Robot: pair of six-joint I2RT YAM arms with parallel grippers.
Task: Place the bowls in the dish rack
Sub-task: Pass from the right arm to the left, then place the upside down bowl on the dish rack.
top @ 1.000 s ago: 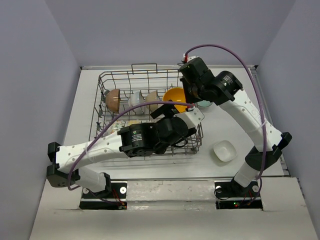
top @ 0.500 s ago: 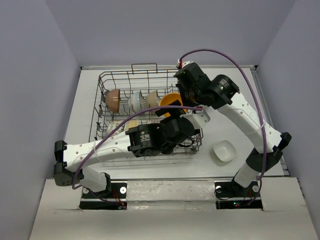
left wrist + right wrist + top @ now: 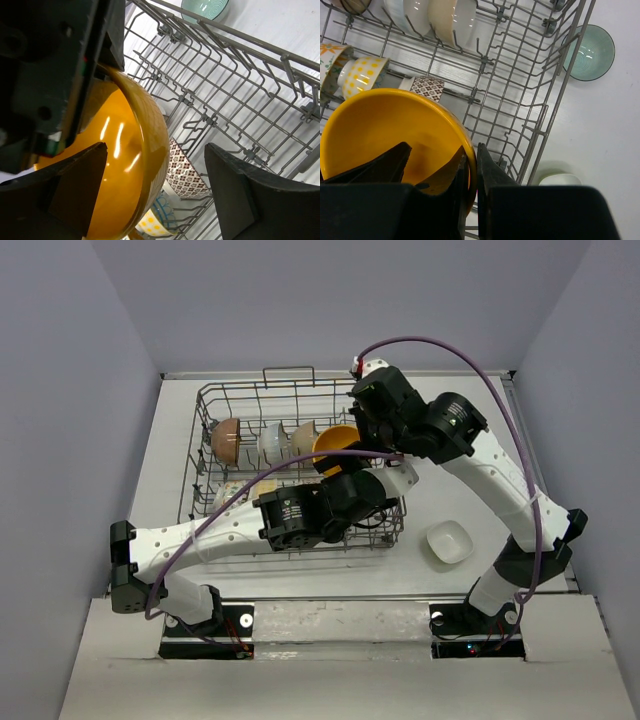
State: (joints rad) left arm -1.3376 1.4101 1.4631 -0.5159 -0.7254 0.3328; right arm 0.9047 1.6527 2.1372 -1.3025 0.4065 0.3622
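Note:
My right gripper [image 3: 472,150] is shut on the rim of an orange-yellow bowl [image 3: 385,130], one finger inside and one outside. It holds the bowl [image 3: 335,440] tilted over the right part of the dish rack [image 3: 205,410]. My left gripper [image 3: 155,150] is open beside it. Its left finger stands in front of the bowl's glossy inside [image 3: 125,165], and its right finger is well apart over the rack's tines [image 3: 240,100]. Brown [image 3: 226,438], white [image 3: 270,440] and cream [image 3: 303,435] bowls stand on edge in the back row.
Lower in the rack lie a patterned bowl [image 3: 427,85], a yellow-dotted bowl [image 3: 362,72] and a floral one [image 3: 330,60]. A pale teal bowl [image 3: 590,52] sits on the table right of the rack. A squarish white bowl [image 3: 448,542] lies at the near right.
The right arm has carried the orange-yellow bowl leftward, further over the rack. The left gripper has come up against the bowl, its fingers slightly narrower.

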